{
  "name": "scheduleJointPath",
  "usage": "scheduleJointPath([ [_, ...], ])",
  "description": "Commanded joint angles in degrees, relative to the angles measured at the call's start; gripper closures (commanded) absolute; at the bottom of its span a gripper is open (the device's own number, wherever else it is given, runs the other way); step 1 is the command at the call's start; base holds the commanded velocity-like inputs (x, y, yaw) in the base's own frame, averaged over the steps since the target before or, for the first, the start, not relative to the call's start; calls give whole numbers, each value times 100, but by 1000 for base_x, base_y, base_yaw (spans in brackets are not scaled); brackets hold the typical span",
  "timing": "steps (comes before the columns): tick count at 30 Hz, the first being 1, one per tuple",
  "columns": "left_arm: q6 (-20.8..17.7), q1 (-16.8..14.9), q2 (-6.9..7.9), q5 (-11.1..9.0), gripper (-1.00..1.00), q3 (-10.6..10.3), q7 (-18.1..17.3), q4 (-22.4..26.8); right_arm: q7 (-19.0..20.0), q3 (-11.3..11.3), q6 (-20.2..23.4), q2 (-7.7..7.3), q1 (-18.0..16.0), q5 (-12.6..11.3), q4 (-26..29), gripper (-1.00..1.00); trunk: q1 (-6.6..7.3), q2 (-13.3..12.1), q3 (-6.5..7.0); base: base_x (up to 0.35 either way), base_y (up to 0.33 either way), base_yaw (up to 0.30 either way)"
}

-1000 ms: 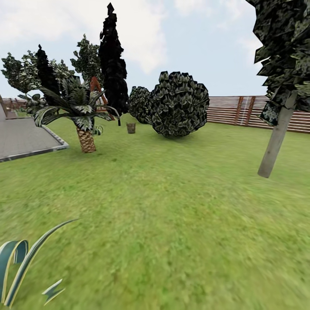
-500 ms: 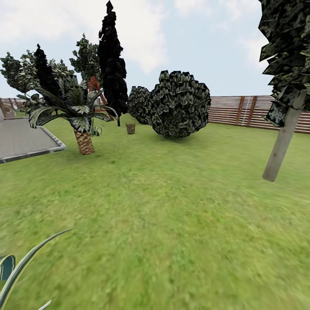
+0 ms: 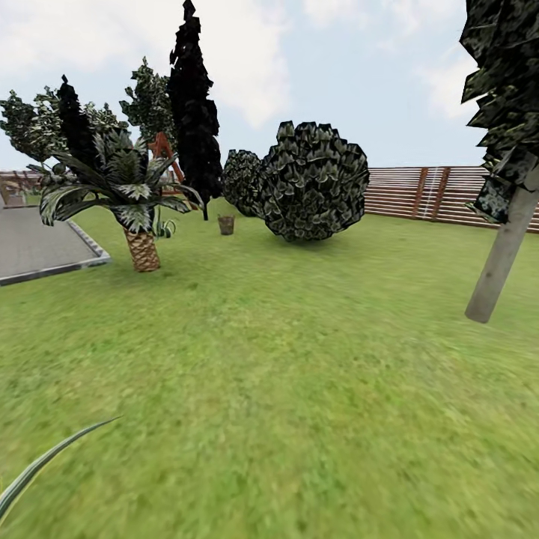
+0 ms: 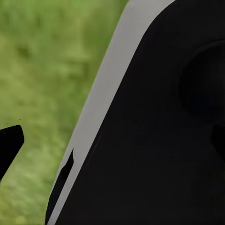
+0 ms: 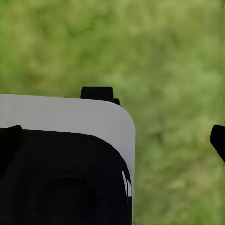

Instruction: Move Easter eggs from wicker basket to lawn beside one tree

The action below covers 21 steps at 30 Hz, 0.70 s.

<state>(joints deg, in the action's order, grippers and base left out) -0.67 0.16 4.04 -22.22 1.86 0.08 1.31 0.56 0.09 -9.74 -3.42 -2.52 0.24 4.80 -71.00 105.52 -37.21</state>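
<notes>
the left gripper (image 4: pixel 7 147) and right gripper (image 5: pixel 218 140) are showing only dark fingertips, so i cannot tell their spread. the wicker basket (image 3: pixel 226 224) is sitting far off on the lawn (image 3: pixel 284 389), between the palm (image 3: pixel 138 217) and a round bush (image 3: pixel 314 183); the tree (image 3: pixel 501 254) is standing at right.

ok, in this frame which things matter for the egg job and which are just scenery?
Job:
wicker basket, far off on the lawn
tree with the bare leaning trunk, at right

Scenery:
palm
black cypress
round bushes
paved area
wooden fence

Eggs too small to make out.
</notes>
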Motion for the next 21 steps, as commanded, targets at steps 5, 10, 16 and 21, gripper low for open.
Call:
scheduleJointPath([
  [5,-11,2,-2,-19,-100,16,1,10,6,0,-19,-1,-3,2,-5,-100,-3,2,-5,324,0,0],
  [10,-11,2,-6,-19,-100,16,1,10,6,0,-19,-1,-3,2,-5,-100,-3,2,-5,325,0,0],
  [16,-6,2,-9,-19,-100,16,1,10,6,0,-19,-1,-3,2,-5,-100,-3,2,-5,325,0,0],
  [21,-6,2,-7,-19,-100,16,1,10,6,0,-19,-1,-3,0,-5,-100,-3,2,-5,325,0,53],
])
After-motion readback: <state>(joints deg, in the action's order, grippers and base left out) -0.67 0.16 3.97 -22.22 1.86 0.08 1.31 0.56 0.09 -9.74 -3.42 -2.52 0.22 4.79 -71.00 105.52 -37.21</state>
